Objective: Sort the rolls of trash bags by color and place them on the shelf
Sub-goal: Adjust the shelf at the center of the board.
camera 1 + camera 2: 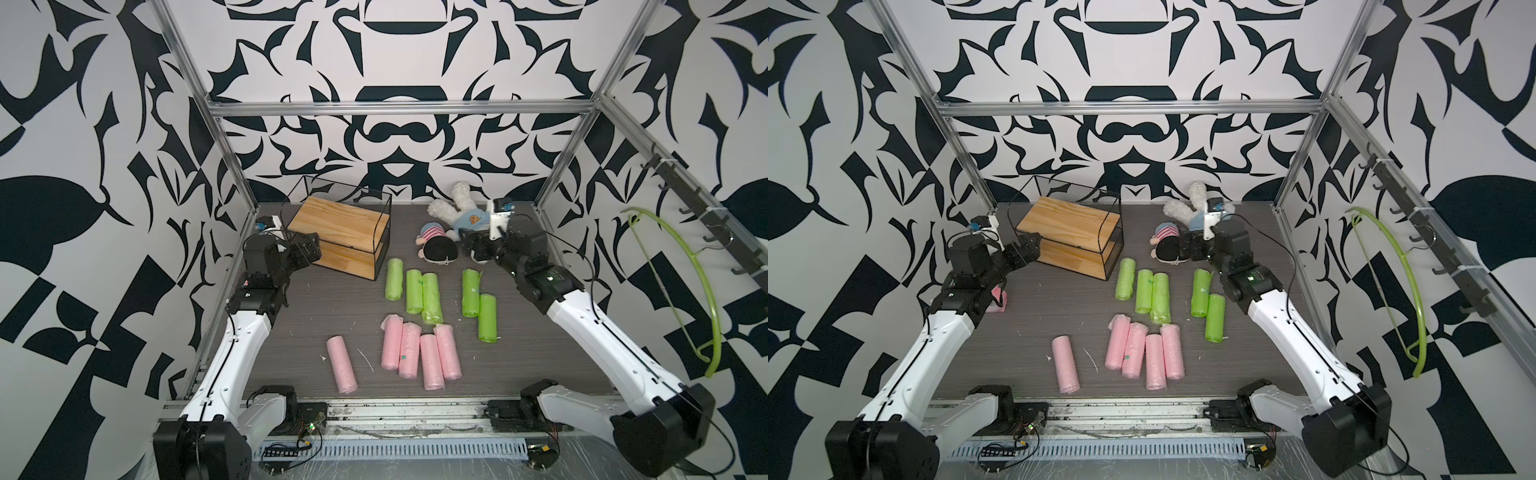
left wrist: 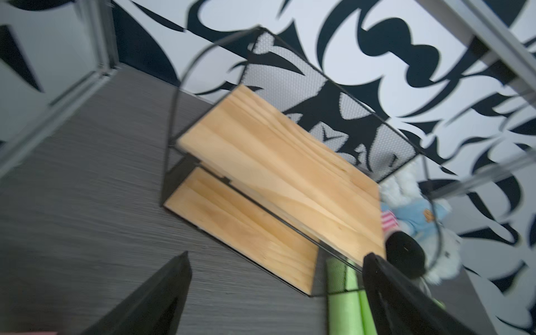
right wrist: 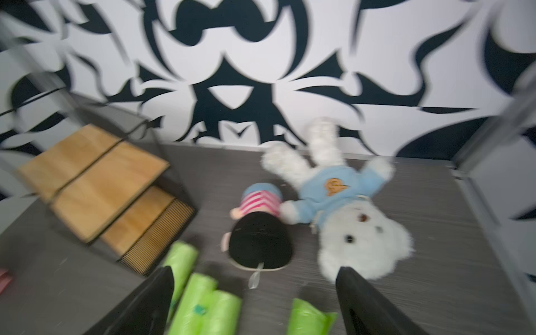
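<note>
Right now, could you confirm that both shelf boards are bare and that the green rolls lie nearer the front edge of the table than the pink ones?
Not quite: it is the pink rolls that lie nearer the front edge of the table; the green rolls lie farther back, towards the shelf. Both top views show this. Both shelf boards are indeed bare.

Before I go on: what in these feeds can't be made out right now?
The pink item beside the left arm: in a top view, mostly behind the arm, unidentifiable.
The shelf: in both top views, the lower board's rear is hidden under the upper board.
The white bear: in both top views, its head is behind the right arm.
The green rolls: left wrist view, cut off by the picture edge, motion-blurred.
</note>
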Available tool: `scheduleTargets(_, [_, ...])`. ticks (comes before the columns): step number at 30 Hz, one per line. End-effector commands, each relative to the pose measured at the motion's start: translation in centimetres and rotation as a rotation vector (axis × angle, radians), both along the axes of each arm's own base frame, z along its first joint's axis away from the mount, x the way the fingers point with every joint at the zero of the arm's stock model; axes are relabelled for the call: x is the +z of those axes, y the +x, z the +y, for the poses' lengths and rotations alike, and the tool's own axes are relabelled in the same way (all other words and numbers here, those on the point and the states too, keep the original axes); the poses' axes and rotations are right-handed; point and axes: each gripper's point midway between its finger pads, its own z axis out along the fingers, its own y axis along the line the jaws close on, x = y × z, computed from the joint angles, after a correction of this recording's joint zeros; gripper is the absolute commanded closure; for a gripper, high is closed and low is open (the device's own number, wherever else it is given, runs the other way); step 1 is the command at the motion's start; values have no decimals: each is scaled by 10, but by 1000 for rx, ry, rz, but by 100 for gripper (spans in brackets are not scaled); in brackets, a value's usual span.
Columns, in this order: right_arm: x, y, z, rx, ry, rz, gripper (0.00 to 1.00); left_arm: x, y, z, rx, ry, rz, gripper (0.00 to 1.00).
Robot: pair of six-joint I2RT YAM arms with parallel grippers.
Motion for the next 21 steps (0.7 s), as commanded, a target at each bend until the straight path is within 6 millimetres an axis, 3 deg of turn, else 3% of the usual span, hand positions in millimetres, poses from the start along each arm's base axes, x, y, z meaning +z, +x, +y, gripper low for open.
scheduleTargets(1, [-13,-20,61,156,-35,100,7,-7,-18,-52,-233,-60,140,0])
scheduleTargets(5, [-14,-24,134,297,31,125,10,-4,-21,-84,-324,-41,167,1])
scheduleTargets(8, [-19,-19,179,338,42,130,11,-3,-17,-79,-298,-3,183,3])
scheduleTargets(14, [-30,10,211,314,81,135,19,0,-8,-49,-178,172,217,3])
scheduleTargets(21, [-40,42,233,280,61,112,34,1,-5,-38,-130,222,211,2])
